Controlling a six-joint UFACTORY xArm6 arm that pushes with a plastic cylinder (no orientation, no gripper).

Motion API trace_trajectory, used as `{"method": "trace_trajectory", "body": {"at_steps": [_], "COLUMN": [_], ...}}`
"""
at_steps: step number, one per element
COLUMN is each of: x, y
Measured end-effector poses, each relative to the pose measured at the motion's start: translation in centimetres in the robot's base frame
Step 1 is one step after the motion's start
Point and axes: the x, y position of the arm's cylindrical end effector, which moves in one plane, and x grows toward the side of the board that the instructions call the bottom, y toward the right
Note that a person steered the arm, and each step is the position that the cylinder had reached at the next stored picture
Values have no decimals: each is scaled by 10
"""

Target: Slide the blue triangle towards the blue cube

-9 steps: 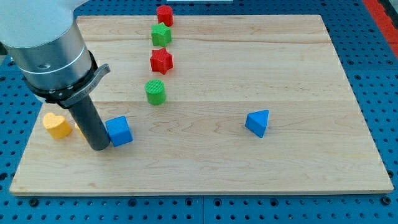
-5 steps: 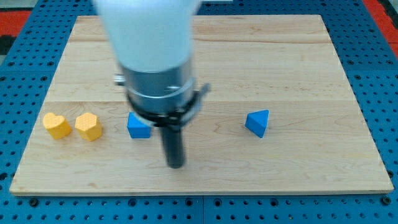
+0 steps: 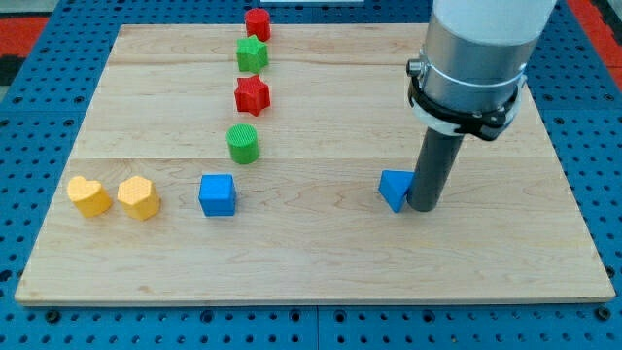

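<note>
The blue triangle (image 3: 394, 189) lies right of the board's middle. My tip (image 3: 423, 206) stands right against the triangle's right side and hides part of it. The blue cube (image 3: 217, 194) sits far to the view's left of the triangle, at about the same height on the board. The arm's grey body rises from the rod toward the view's top right.
A yellow heart-shaped block (image 3: 88, 196) and a yellow block (image 3: 138, 197) lie left of the blue cube. A green cylinder (image 3: 242, 143), a red star (image 3: 252, 94), a green star (image 3: 252, 53) and a red block (image 3: 257, 22) form a column above it.
My tip left the blue cube's left side, swept across the board to the right, and now stands at the blue triangle's right side. The cube shifted slightly right; the triangle barely moved.
</note>
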Motion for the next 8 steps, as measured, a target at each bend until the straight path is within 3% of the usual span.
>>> {"method": "trace_trajectory", "body": {"at_steps": [8], "x": [-61], "y": [-65]}}
